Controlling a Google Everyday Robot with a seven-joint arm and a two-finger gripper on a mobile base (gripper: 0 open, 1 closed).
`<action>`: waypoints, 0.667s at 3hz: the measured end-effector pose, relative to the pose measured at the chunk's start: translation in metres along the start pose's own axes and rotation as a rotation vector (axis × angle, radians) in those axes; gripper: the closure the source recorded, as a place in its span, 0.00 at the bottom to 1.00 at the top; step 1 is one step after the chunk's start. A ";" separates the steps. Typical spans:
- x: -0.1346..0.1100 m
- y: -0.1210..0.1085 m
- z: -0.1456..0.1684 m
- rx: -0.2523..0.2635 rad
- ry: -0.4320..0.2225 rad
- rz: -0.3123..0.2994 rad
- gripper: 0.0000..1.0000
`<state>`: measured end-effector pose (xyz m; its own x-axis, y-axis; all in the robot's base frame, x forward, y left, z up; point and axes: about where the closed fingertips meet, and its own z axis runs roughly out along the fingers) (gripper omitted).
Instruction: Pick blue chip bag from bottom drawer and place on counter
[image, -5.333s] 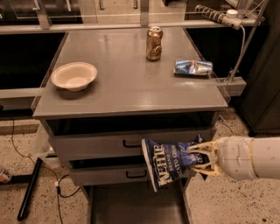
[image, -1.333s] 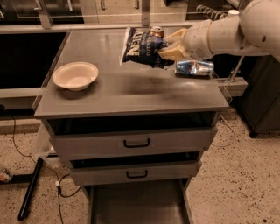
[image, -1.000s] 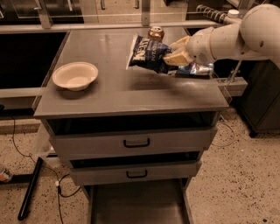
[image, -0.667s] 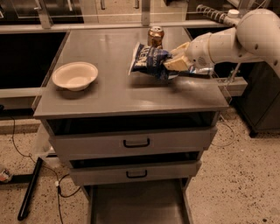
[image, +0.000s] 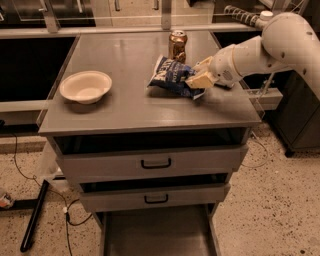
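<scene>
The blue chip bag (image: 170, 76), dark navy with white lettering, lies on the counter (image: 135, 100) right of centre, in front of the soda can. My gripper (image: 196, 77) is at the bag's right end, with its cream fingers (image: 201, 80) closed on the bag's edge. The white arm reaches in from the upper right. The bottom drawer (image: 157, 234) is pulled out below the cabinet and its grey floor is bare.
A gold soda can (image: 177, 45) stands just behind the bag. A white bowl (image: 85, 86) sits on the counter's left side. Two drawers with black handles (image: 155, 163) are slightly open. Cables and a black pole (image: 34, 215) lie on the floor at left.
My gripper has carried the chip bag from the drawer up over the counter, then lowered it down and slightly right until it rests on the counter in front of the can.
</scene>
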<state>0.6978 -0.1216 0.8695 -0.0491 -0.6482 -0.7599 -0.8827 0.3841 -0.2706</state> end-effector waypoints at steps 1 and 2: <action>0.000 0.000 0.000 0.000 0.000 0.000 0.82; 0.000 0.000 0.000 0.000 0.000 0.000 0.58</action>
<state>0.6978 -0.1215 0.8695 -0.0490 -0.6482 -0.7599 -0.8828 0.3840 -0.2706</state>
